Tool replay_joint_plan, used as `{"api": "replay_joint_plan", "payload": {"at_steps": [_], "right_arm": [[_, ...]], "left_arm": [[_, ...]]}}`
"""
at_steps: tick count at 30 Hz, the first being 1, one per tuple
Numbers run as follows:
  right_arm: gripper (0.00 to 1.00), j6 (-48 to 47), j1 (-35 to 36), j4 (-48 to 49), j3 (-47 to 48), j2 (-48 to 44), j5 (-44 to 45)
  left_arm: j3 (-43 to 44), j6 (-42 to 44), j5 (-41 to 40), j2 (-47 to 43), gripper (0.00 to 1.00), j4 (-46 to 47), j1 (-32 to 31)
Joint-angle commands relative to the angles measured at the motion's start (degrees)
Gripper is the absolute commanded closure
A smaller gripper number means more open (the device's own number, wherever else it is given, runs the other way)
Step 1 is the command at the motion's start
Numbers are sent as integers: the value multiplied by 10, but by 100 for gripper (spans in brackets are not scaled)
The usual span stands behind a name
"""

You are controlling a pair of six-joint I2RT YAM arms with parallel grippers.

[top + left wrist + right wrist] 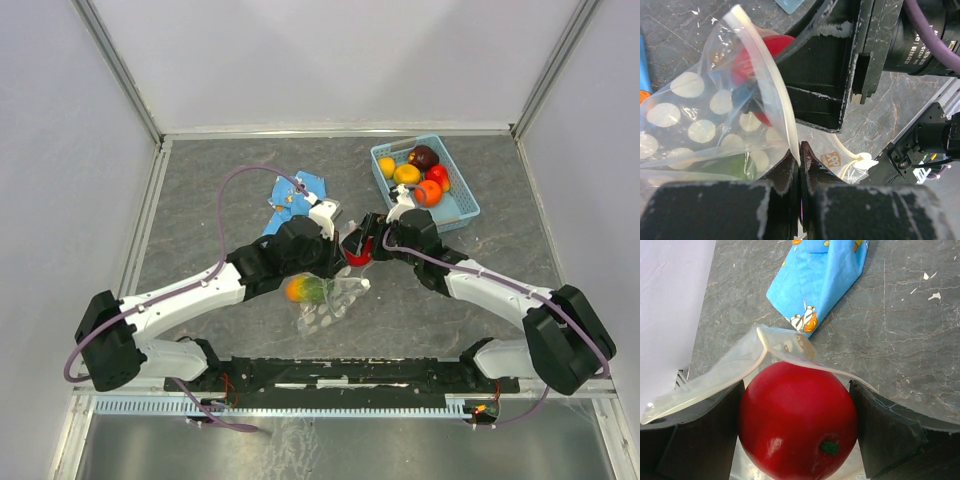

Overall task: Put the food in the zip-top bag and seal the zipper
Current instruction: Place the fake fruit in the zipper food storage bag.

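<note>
The left end effector [800,170] is clamped on the bag [705,115] rim. The right end effector [799,432] grips a red fruit [790,400] at the bag's mouth. The bag looks floppy and slick, so hold near the zipper [762,60].

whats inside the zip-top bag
A green-orange fruit lies inside the zip-top bag; the right gripper holds a red fruit at its mouth. The left arm covers part of the bag, hiding anything there.
</note>
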Motion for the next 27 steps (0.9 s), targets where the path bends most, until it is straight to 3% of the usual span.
{"api": "replay_joint_plan", "payload": {"at_steps": [1, 12, 27], "right_arm": [[31, 39, 11, -5, 38, 4, 22], [19, 68, 41, -18, 48, 27, 60], [3, 42, 41, -59, 61, -15, 61]], "left_arm": [[8, -21, 20, 16, 97, 46, -10], [6, -23, 1, 22, 97, 51, -23], [-19, -39, -27, -1, 97, 60, -23]]}}
